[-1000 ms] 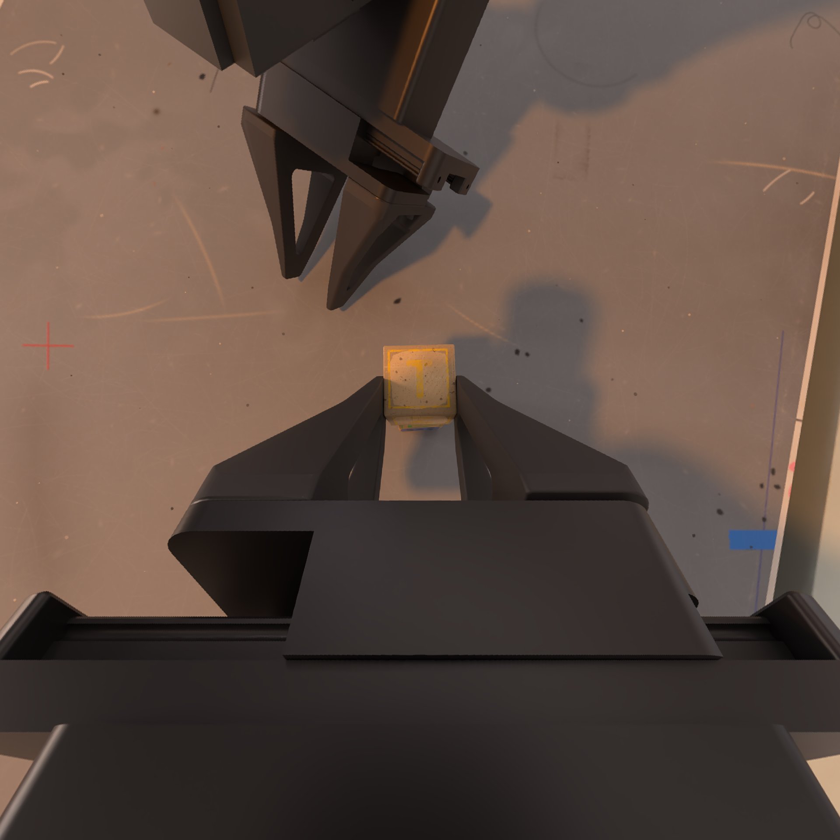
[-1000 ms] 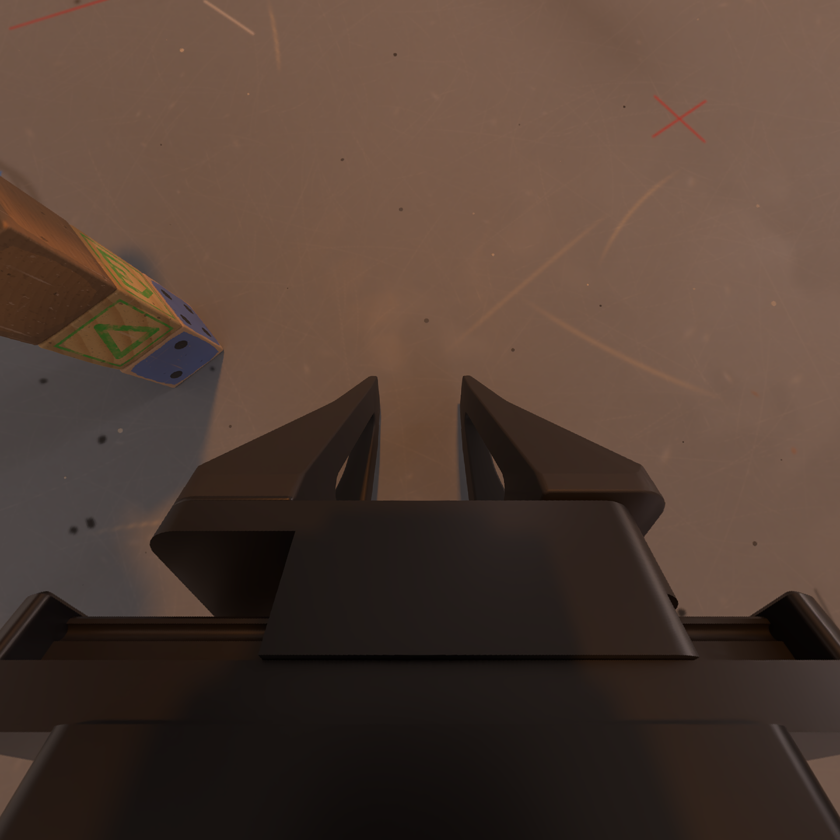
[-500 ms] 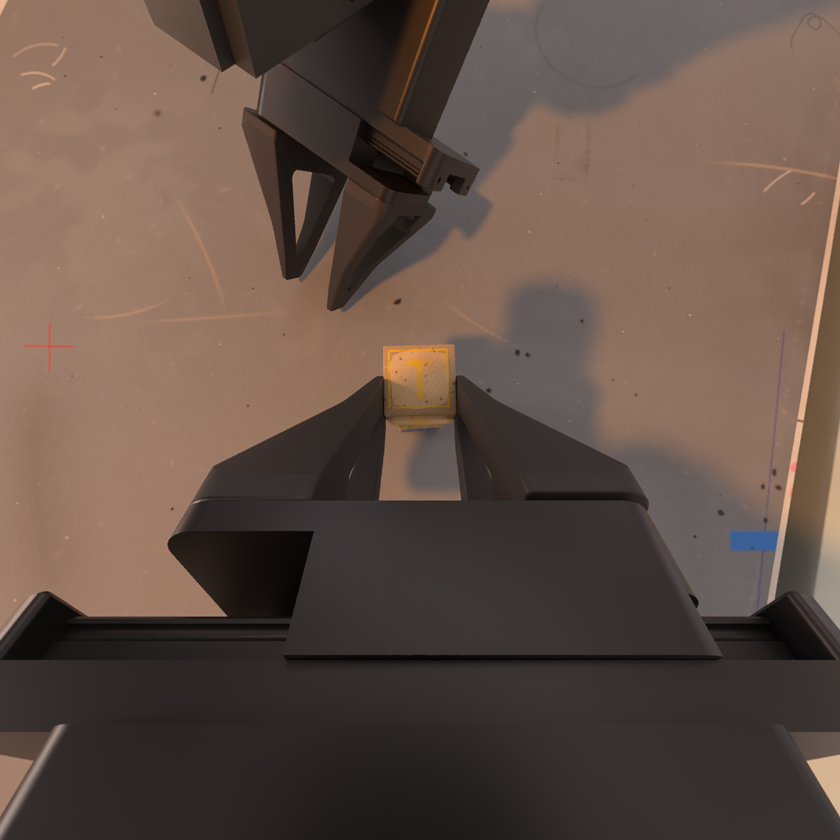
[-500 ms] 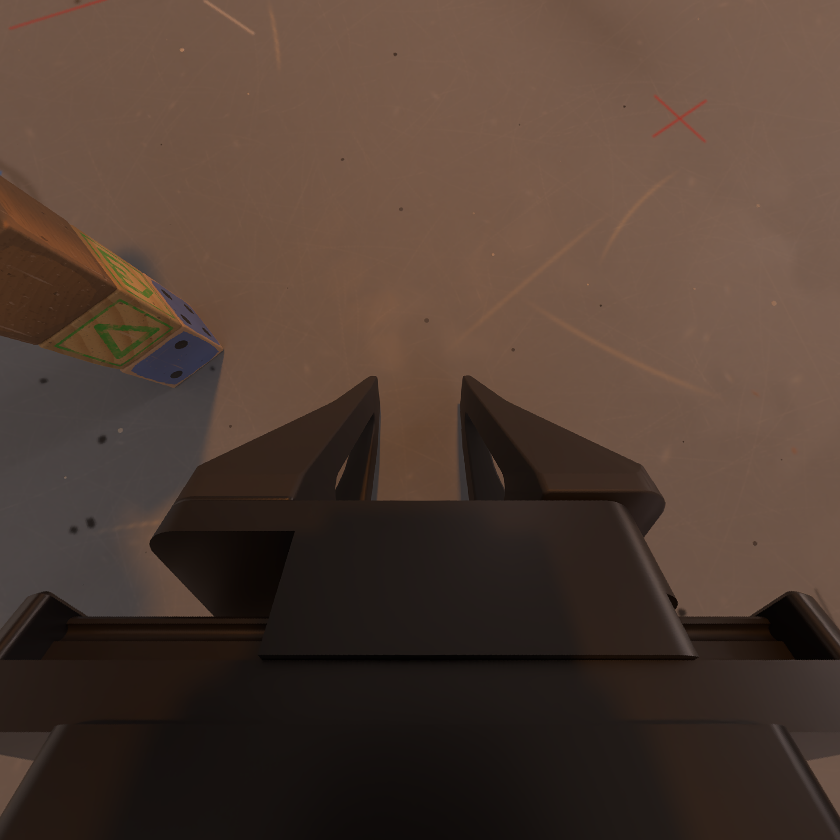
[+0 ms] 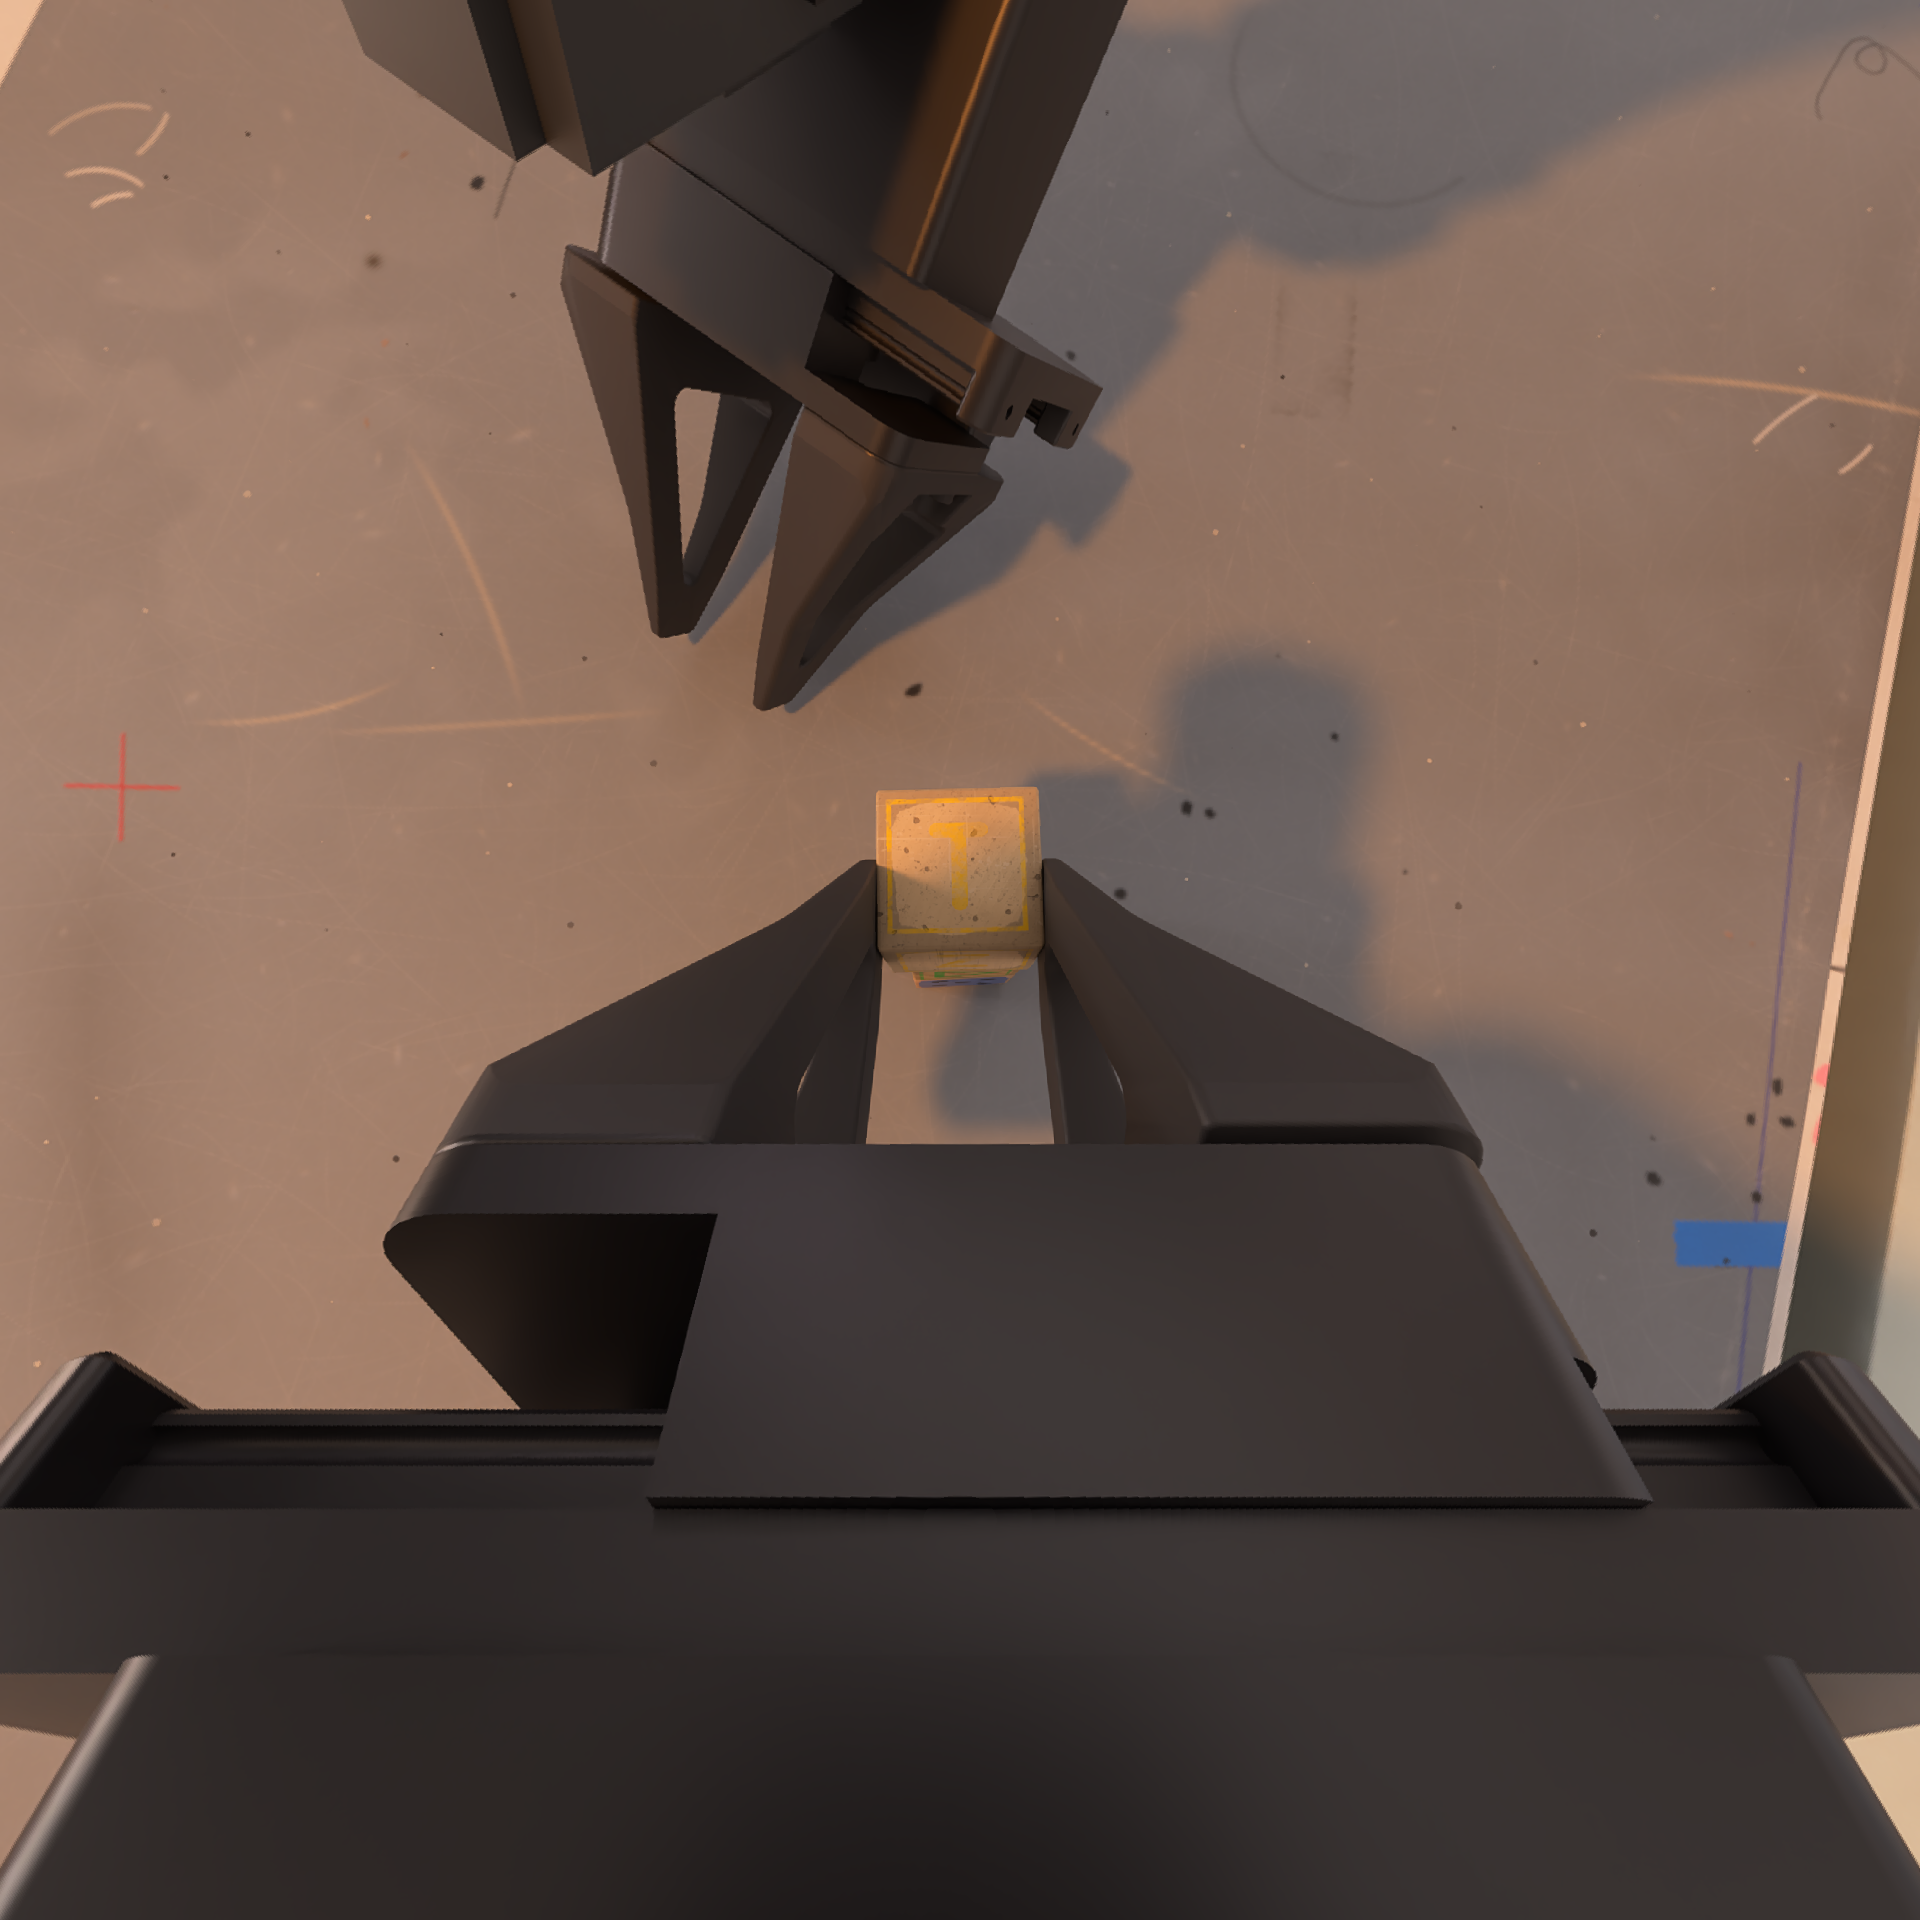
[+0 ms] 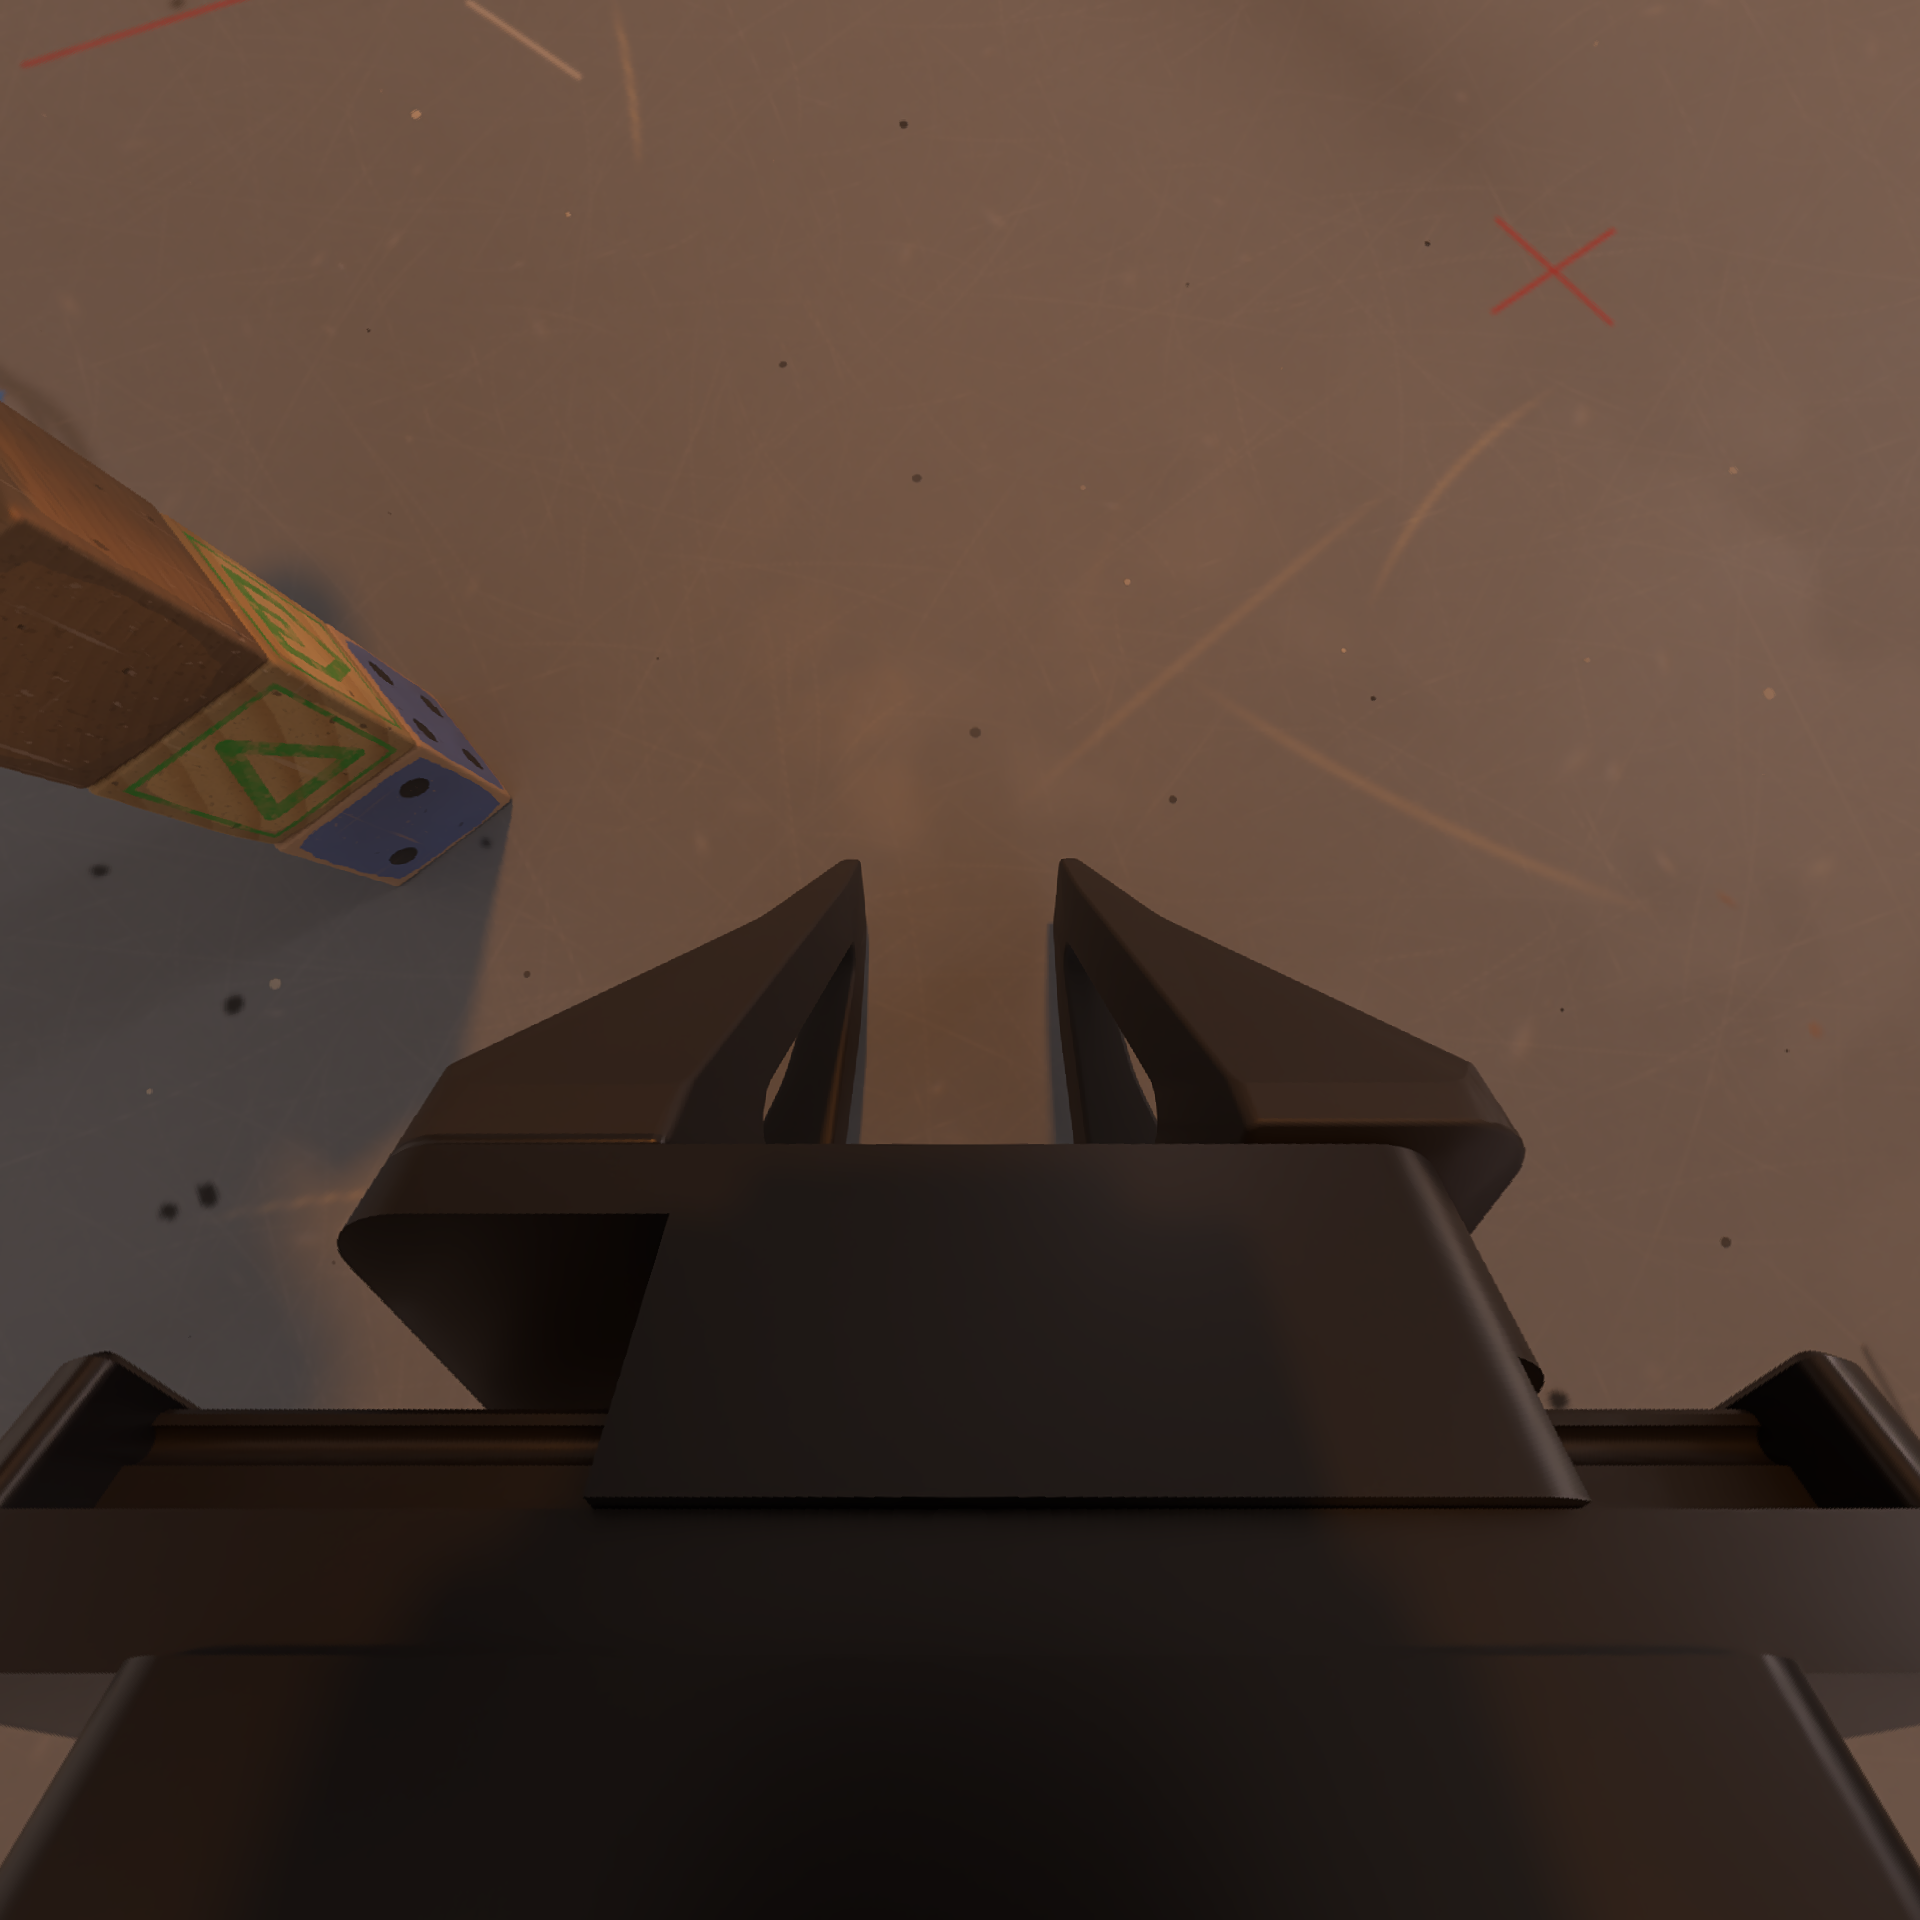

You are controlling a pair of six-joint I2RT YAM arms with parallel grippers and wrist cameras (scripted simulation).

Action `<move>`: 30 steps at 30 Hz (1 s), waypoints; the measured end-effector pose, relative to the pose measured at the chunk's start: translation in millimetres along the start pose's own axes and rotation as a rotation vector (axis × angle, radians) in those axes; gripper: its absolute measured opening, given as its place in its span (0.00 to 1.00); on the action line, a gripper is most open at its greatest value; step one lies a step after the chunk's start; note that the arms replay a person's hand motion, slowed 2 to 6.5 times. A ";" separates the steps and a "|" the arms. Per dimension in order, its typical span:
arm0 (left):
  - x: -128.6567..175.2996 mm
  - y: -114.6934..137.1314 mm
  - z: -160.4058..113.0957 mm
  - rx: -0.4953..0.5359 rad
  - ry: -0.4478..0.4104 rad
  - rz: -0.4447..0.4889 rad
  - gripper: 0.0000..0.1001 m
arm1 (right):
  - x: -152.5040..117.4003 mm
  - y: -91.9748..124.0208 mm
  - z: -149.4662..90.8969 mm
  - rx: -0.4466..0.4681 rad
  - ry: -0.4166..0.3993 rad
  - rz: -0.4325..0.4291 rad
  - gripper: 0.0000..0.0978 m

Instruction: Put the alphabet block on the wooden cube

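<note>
1. While the alphabet block is clasped on both sides by the left gripper, it is seated atop a stack, with a green-marked block and a blue die beneath it
2. The right gripper is held open and empty, near the stack
3. The tall stack could be toppled if the block is dragged by one finger on release
4. It could also be knocked over by a sideways retreat

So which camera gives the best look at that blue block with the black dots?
The right wrist view: the blue dotted block shows two clear faces at the stack's bottom. The left wrist view looks straight down, so only a sliver peeks from under the top block between the fingers of the left hand.
</note>
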State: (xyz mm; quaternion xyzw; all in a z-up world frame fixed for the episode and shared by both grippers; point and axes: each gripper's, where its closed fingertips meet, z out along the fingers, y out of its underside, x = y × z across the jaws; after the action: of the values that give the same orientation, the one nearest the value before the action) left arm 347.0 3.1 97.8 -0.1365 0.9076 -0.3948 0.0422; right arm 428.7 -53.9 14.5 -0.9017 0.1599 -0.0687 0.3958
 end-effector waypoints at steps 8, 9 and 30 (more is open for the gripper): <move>0.6 0.6 -0.2 0.003 -0.002 -0.002 0.25 | 0.0 0.0 0.0 0.000 0.000 0.000 0.32; 0.6 0.7 -0.2 0.003 -0.002 -0.003 0.25 | 0.0 0.0 0.0 0.000 0.000 0.000 0.32; 1.1 1.2 -0.2 0.013 -0.014 -0.010 0.25 | 0.0 -0.1 0.0 0.000 0.000 0.000 0.32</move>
State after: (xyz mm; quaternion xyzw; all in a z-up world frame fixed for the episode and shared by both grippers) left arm 345.7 3.7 97.1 -0.1433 0.9040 -0.3999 0.0475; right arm 428.7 -53.8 14.6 -0.9017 0.1598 -0.0688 0.3959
